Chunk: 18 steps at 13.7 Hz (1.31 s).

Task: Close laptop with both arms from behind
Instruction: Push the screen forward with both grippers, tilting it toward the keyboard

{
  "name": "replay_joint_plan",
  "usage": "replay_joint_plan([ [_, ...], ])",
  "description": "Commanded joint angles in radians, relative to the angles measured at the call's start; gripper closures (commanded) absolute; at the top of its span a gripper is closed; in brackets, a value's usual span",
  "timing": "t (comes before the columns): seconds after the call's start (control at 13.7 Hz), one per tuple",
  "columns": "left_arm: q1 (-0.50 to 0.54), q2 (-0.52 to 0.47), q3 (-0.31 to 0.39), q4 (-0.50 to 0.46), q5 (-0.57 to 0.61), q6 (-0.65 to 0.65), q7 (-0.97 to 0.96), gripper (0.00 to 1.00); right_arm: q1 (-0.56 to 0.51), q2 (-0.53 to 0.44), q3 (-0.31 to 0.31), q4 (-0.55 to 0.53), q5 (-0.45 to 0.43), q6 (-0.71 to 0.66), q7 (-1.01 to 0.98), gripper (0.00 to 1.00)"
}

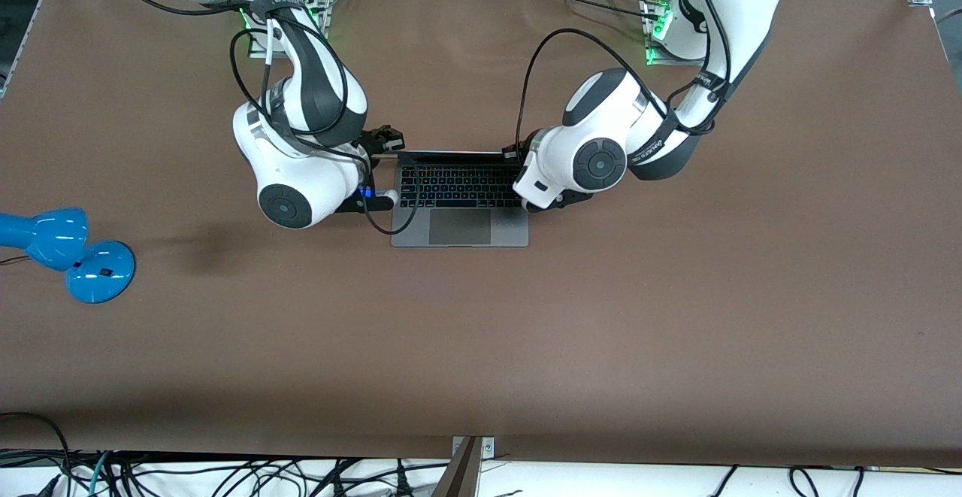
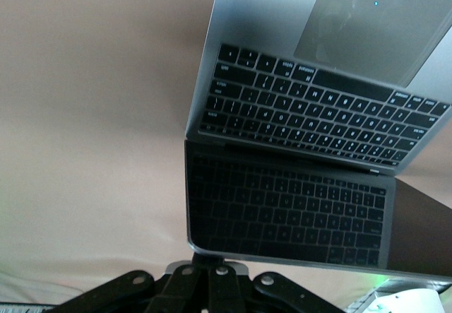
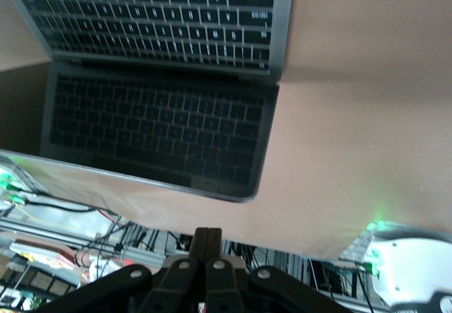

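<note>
I see the slim grey metal laptop (image 1: 459, 200) at frame centre, lid up; closing not begun. Left gripper (image 2: 214, 274) and right gripper (image 3: 206, 246), fingers together, sit at lid's top edge.

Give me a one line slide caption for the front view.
Both grippers, left and right, meet the open laptop lid's top edge.

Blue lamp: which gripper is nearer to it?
Right. The right gripper is at the lid corner of the laptop toward the blue lamp; the left gripper is at the lid's corner toward the left arm's end.
</note>
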Motion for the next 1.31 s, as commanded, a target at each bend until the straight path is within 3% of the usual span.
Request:
replay_joint_plan([
  [0.0,-0.011,0.052,-0.002,0.062,0.037,-0.005,-0.023,1.0,-0.003,0.014,0.002,-0.001,0.007,0.065,-0.009,1.0],
  [1.24,-0.013,0.144,0.015,0.118,0.103,0.049,-0.043,1.0,-0.011,0.043,-0.004,-0.001,-0.031,0.268,-0.063,1.0],
])
